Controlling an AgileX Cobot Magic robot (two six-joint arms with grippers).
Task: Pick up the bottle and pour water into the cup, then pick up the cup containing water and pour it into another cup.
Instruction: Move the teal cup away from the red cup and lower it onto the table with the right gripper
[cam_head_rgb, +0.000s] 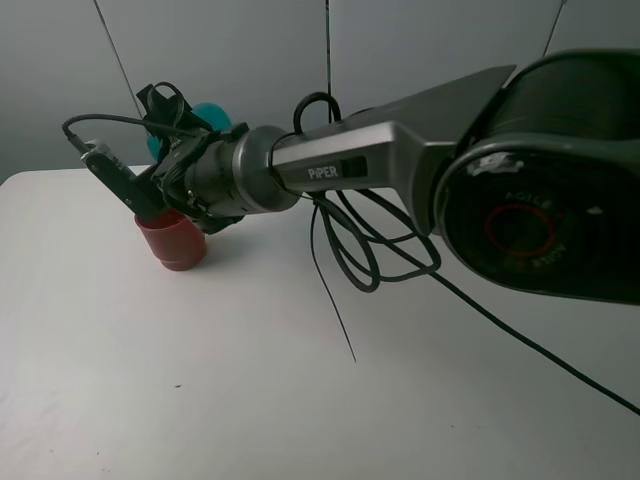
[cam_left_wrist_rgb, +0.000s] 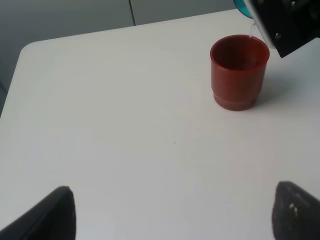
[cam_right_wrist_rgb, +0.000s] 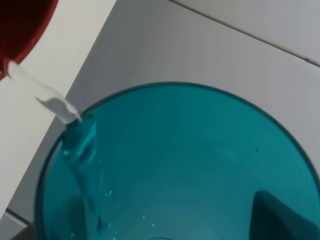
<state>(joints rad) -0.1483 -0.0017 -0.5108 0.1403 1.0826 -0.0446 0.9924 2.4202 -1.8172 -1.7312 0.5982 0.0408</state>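
right tool (cam_head_rgb: 165, 180) clamped on tilted teal cup (cam_right_wrist_rgb: 175, 165), stream running into red-brown cup (cam_left_wrist_rgb: 239, 71) just below | left tool (cam_left_wrist_rgb: 170, 212) fingers apart, near it | plain white table (cam_head_rgb: 300, 400), grey wall behind

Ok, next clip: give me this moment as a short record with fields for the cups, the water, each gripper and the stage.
teal cup: tipped above the red cup, held by the right gripper
red cup: upright on the white table
water: thin stream running off the teal rim toward the red cup
left gripper: open, empty, low over the table, apart from the red cup
bottle: not in view
stage: second pour under way
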